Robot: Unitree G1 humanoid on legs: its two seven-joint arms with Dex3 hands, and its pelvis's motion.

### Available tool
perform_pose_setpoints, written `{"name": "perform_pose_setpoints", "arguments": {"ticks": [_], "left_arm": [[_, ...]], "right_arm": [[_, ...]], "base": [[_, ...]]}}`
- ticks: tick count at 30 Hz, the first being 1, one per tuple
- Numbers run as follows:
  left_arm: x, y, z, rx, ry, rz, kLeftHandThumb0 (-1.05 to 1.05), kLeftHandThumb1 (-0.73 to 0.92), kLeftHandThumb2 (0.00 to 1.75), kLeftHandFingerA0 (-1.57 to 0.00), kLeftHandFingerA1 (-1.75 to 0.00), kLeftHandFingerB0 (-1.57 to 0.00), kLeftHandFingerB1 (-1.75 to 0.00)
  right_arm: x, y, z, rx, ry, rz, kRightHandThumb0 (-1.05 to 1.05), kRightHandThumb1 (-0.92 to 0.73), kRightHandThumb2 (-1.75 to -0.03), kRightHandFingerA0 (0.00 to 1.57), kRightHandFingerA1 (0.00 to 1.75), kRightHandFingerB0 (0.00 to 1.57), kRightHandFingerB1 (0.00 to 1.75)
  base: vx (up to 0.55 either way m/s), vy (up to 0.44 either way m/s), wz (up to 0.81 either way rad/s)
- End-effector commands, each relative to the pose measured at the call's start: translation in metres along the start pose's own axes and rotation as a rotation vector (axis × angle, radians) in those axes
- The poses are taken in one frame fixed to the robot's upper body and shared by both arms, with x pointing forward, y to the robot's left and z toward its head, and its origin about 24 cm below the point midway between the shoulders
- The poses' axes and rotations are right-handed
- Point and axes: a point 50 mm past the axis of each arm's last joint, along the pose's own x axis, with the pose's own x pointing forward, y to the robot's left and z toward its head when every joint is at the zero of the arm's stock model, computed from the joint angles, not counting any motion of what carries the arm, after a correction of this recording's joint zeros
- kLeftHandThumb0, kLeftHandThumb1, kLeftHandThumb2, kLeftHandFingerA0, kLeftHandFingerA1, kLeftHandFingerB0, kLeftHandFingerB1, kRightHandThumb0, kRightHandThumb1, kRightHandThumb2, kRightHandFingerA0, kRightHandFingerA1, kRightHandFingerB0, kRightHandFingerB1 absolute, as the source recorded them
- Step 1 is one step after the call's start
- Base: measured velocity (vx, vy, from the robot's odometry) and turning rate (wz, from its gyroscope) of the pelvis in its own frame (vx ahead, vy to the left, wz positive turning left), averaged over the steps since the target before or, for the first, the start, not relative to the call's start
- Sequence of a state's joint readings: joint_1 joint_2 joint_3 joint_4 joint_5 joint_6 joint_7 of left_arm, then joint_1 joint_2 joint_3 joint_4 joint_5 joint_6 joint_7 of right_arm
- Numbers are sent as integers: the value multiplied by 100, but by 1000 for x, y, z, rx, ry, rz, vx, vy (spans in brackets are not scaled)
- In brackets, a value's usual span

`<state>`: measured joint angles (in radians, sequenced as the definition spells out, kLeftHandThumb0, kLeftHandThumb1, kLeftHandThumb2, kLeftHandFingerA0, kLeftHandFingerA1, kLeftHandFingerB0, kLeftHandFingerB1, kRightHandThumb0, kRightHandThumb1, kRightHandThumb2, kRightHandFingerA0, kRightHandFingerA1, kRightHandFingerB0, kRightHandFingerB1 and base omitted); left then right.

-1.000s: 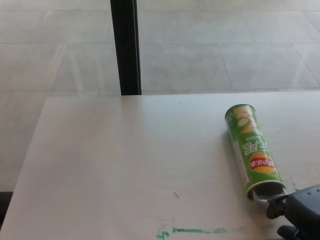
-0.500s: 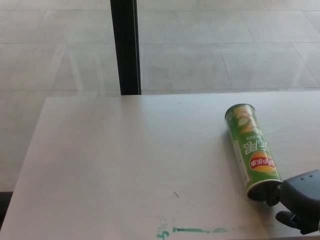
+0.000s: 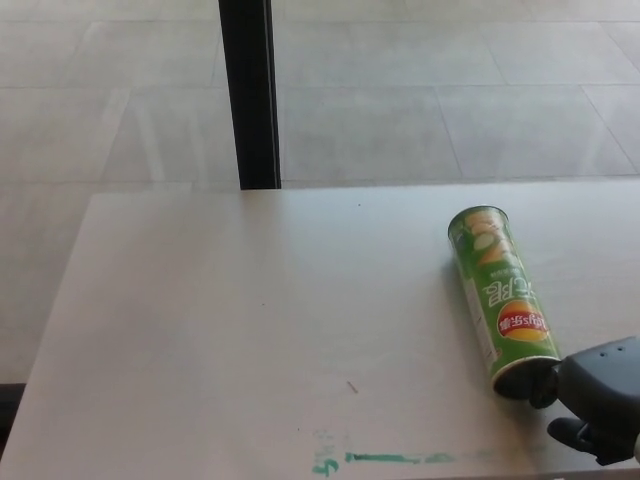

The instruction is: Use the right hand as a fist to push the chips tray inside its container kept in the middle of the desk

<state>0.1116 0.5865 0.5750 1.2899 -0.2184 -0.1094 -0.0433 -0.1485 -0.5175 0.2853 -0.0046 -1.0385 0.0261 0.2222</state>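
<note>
Chips can (image 3: 502,300) lies on the desk's (image 3: 250,330) right, tray seemingly pushed fully in, the fisted right hand (image 3: 598,400) touching its near end.

- The chips container (image 3: 502,300) is bright green, with pale cucumber-slice pictures towards its far end, white lettering along its side, and a red and yellow round logo near the close end.
- The right hand (image 3: 596,400) is black, with a dull grey sheen on top.
- The desk (image 3: 250,330) is a pale cream-white, marked with a smeared teal-green streak (image 3: 395,460) near its front edge.
- The post (image 3: 248,95) beyond the desk is black.
- The floor (image 3: 450,90) is light grey tile with thin darker seams.
</note>
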Motion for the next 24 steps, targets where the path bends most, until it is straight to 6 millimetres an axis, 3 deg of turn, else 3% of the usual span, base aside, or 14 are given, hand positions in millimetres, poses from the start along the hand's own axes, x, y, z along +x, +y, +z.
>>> {"name": "perform_pose_setpoints", "arguments": {"ticks": [1, 8, 10, 16, 19, 20, 21, 24], "left_arm": [[0, 5, 6, 12, -25, 22, -68, 89, 66, -59, -71, -50, -52], [1, 4, 8, -8, -30, 14, -68, 89, 66, -59, -72, -49, -50], [1, 4, 7, 3, -33, 14, -67, 89, 66, -56, -69, -49, -50], [1, 4, 7, 0, -24, 13, -68, 88, 66, -61, -72, -50, -51], [0, 3, 5, 2, -24, 19, -69, 88, 66, -62, -75, -51, -52], [0, 3, 5, 10, -23, 22, -69, 88, 66, -62, -72, -52, -52], [0, 3, 5, 16, -22, 22, -69, 89, 66, -63, -74, -51, -52], [0, 4, 5, 3, -24, 16, -68, 89, 66, -61, -75, -50, -52]], "right_arm": [[-16, -6, -5, 75, -14, 47, -60, -80, -64, 90, 75, 59, 42], [-48, -12, 7, 237, -156, 225, -58, -79, -63, 81, 63, 58, 41], [-61, -19, 13, 297, -225, 348, -58, -78, -63, 69, 55, 53, 40], [-81, -41, 18, 363, -347, 372, -55, -79, -64, 69, 62, 50, 42], [-87, -62, 9, 401, -346, 336, -53, -78, -63, 68, 62, 46, 42], [-90, -77, -5, 425, -312, 262, -54, -62, -94, 63, 67, 42, 55], [-93, -85, -13, 439, -290, 204, -53, -76, -63, 72, 60, 48, 42], [-100, -102, -38, 495, -213, 48, -52, -76, -63, 78, 60, 52, 43]], "base": [[0, 0, 0], [0, 0, 0], [0, 0, 0], [0, 0, 0], [0, 0, 0], [0, 0, 0], [0, 0, 0], [0, 0, 0]]}}
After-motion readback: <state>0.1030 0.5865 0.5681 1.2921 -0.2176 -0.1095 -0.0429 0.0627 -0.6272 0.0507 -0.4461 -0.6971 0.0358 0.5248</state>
